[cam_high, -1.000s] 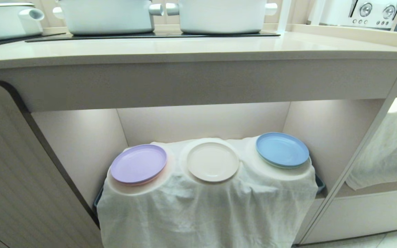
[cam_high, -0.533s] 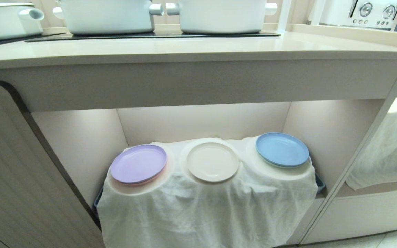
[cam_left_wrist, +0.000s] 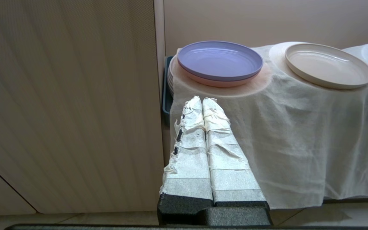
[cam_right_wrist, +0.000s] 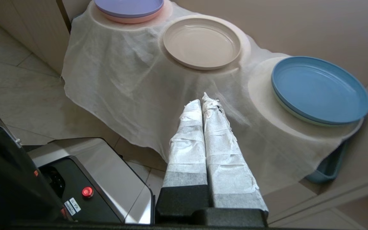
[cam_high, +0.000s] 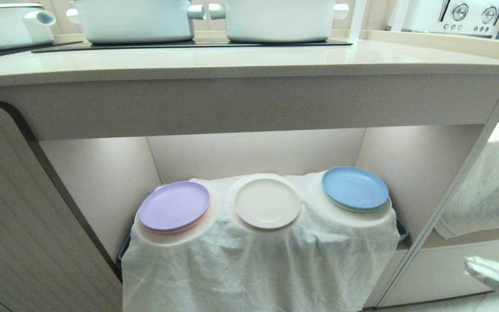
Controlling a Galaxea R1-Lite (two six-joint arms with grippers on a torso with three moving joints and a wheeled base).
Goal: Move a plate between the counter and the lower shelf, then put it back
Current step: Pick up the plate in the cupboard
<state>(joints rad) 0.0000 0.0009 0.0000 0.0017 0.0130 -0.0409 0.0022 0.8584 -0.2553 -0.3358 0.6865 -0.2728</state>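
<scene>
Five plates on the lower shelf (cam_high: 102, 173); right gripper (cam_right_wrist: 202, 99) closed

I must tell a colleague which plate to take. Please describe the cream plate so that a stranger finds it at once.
Look below the long beige counter into the pale recess, where a white cloth covers three round humps. The round cream plate lies on the middle hump. Its neighbours are a lilac plate and a light blue plate; only it is cream.
</scene>
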